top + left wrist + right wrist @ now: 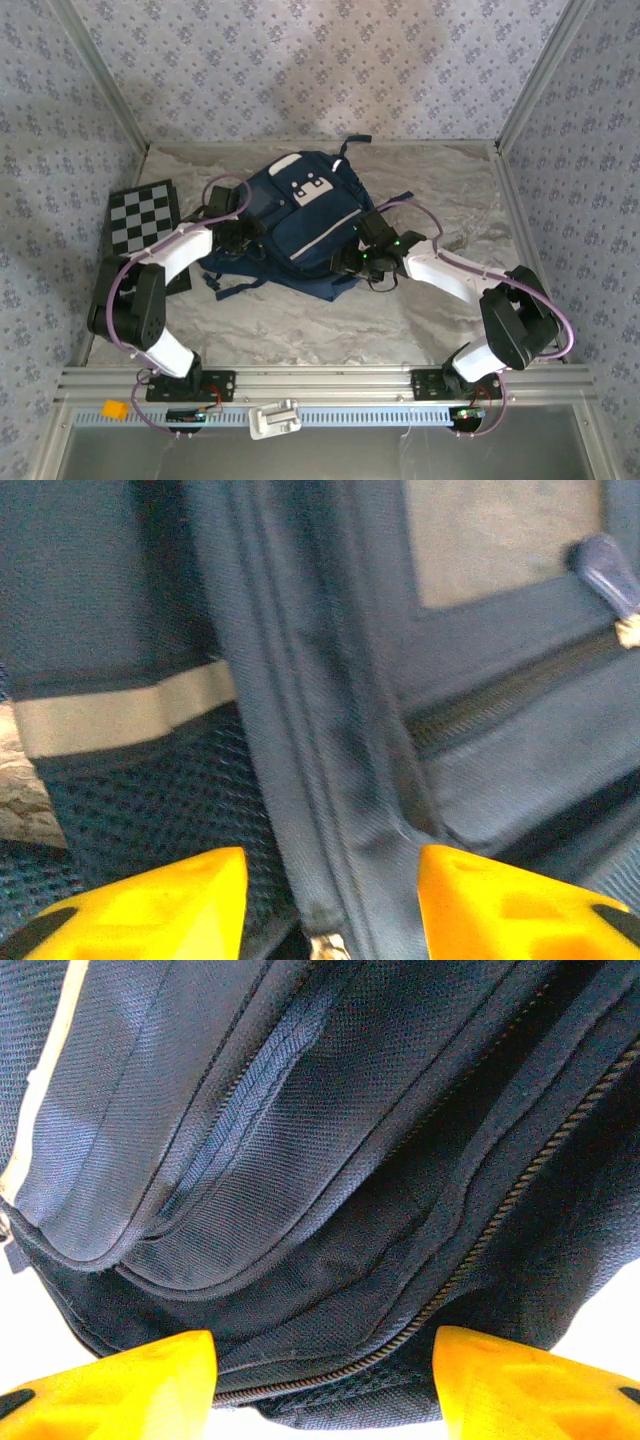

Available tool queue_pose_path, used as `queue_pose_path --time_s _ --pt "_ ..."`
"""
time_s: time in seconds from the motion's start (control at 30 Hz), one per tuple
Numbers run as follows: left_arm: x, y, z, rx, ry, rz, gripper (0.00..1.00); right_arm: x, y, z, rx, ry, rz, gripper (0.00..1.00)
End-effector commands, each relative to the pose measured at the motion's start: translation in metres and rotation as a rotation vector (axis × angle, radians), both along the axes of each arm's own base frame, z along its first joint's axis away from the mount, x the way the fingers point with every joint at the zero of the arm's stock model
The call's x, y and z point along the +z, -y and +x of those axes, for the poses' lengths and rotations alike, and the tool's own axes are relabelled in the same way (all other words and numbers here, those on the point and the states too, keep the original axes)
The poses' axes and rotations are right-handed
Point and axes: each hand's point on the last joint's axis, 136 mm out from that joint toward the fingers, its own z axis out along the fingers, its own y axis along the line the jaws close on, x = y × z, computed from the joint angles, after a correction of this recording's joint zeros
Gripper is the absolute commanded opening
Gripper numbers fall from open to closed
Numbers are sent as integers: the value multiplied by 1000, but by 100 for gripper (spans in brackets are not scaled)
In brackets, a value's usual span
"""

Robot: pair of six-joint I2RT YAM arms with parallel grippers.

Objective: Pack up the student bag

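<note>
The student bag (pixel 300 225), a navy backpack with a white patch and a light stripe, lies in the middle of the table. My left gripper (pixel 236 240) is at the bag's left side. In the left wrist view its yellow fingers (pixel 150 905) stand apart astride a raised zipper seam (pixel 340 810), with a metal zip pull (pixel 330 946) low between them; the gripper (pixel 332 910) is open. My right gripper (pixel 352 262) is at the bag's near right corner. In the right wrist view the bag's zippered edge (pixel 330 1360) fills the gap between its fingertips (pixel 130 1390), and the gripper (pixel 325 1390) is still part open around that edge.
A black-and-white checkerboard (pixel 145 218) lies at the left, beside my left arm. Metal frame posts and patterned walls close in the table on three sides. A white part (pixel 275 418) and an orange piece (pixel 115 410) sit on the front rail.
</note>
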Motion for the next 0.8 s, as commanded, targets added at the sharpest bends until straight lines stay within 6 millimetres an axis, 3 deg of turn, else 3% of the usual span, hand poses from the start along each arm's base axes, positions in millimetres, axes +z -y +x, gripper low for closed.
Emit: queue_pose_path --time_s 0.0,0.27,0.47,0.63,0.77 --pt "-2 -1 16 26 0 6 40 -12 5 -3 -14 -39 -13 61" --pt "-13 9 34 39 -6 -42 39 -17 8 -3 -21 -49 -16 61" --pt "-5 25 44 31 30 -105 23 -18 11 0 -27 -47 -22 61" --pt "3 38 40 2 41 -137 1 -14 15 5 -32 -25 -30 61" --pt "11 41 33 6 56 -175 0 -8 21 13 -30 -1 -33 61"
